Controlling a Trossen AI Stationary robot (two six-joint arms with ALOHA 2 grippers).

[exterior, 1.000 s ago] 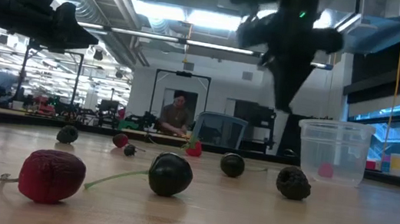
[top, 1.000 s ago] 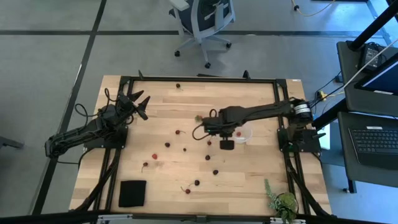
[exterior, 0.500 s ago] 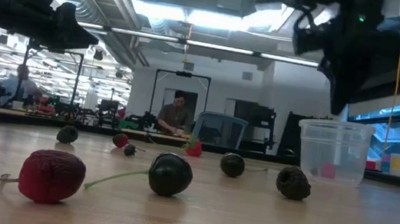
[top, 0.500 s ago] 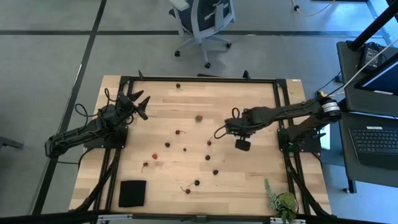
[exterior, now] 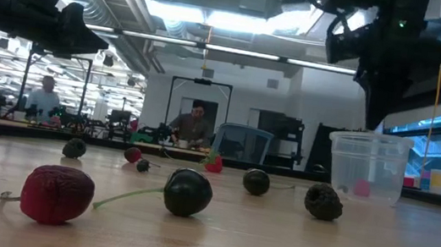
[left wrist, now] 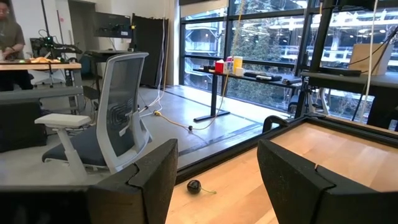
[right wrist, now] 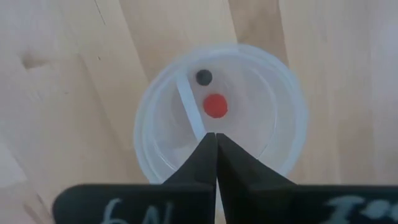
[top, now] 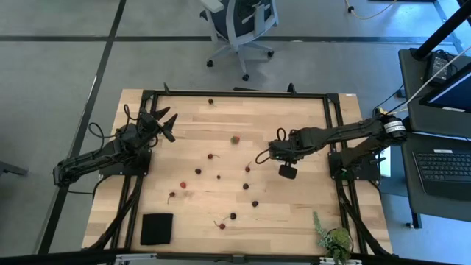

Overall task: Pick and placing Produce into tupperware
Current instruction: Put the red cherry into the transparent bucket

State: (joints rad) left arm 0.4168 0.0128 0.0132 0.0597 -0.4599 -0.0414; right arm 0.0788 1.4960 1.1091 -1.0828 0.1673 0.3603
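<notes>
Tupperware [right wrist: 221, 118] is seen directly below the right gripper [right wrist: 216, 140], whose jaws are pressed together with nothing between them; two pieces of produce [right wrist: 215, 105] lie inside. Left gripper [left wrist: 217, 168] is held with jaws apart, one fruit [left wrist: 194, 186] on the wood beyond them.

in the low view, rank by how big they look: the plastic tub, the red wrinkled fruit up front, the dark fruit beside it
1. The tub looks largest.
2. The red wrinkled fruit.
3. The dark fruit, only slightly smaller than the red one.
Both fruits lie much nearer the camera than the tub, so they look bigger than they are.
</notes>
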